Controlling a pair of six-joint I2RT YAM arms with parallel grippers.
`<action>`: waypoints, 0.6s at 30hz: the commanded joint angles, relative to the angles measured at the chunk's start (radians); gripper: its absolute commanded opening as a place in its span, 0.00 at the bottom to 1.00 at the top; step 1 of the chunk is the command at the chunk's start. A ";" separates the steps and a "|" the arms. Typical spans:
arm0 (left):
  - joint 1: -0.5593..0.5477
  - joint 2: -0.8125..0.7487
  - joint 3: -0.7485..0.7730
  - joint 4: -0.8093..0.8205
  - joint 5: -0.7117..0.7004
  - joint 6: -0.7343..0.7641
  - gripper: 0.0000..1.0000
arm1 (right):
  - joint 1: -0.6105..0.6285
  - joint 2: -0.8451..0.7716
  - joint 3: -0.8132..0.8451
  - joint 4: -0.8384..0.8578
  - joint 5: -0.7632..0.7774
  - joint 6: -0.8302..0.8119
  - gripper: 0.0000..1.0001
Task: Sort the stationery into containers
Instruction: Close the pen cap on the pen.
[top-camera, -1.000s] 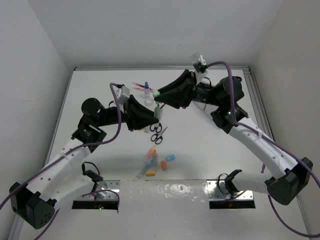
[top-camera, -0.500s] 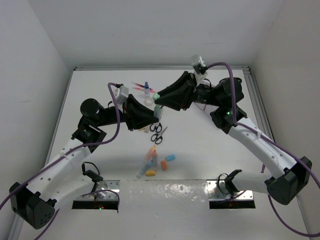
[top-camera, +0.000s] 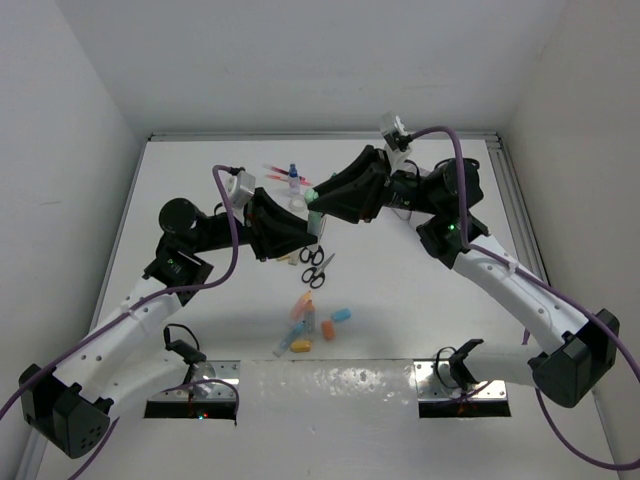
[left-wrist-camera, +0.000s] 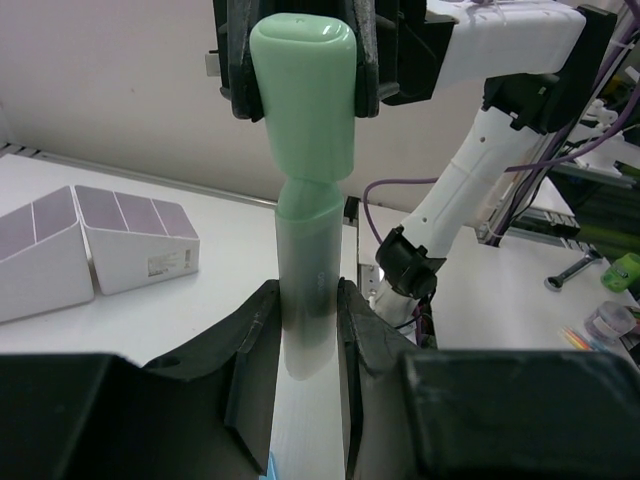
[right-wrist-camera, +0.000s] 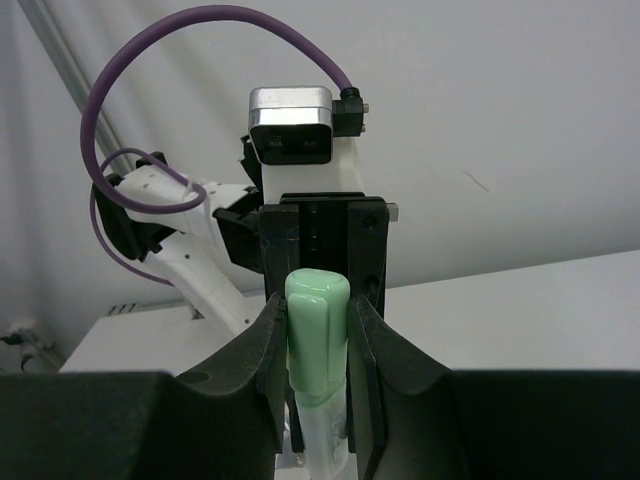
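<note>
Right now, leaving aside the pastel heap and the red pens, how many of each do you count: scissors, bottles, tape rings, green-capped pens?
scissors: 2
bottle: 1
tape ring: 1
green-capped pen: 1
Total: 5

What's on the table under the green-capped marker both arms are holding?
The top view shows black-handled scissors lying on the table roughly beneath the green-capped marker. Anything directly below the left end effector and right end effector is covered by them.
</note>
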 joint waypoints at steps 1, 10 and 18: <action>-0.003 -0.013 0.019 0.084 0.019 -0.014 0.00 | -0.010 0.004 -0.018 0.071 -0.034 0.016 0.00; 0.011 -0.024 0.011 0.141 0.025 -0.011 0.00 | -0.023 0.015 -0.002 0.111 -0.128 0.059 0.07; 0.012 -0.019 0.019 0.172 0.021 -0.010 0.00 | -0.014 0.033 -0.032 0.181 -0.154 0.102 0.21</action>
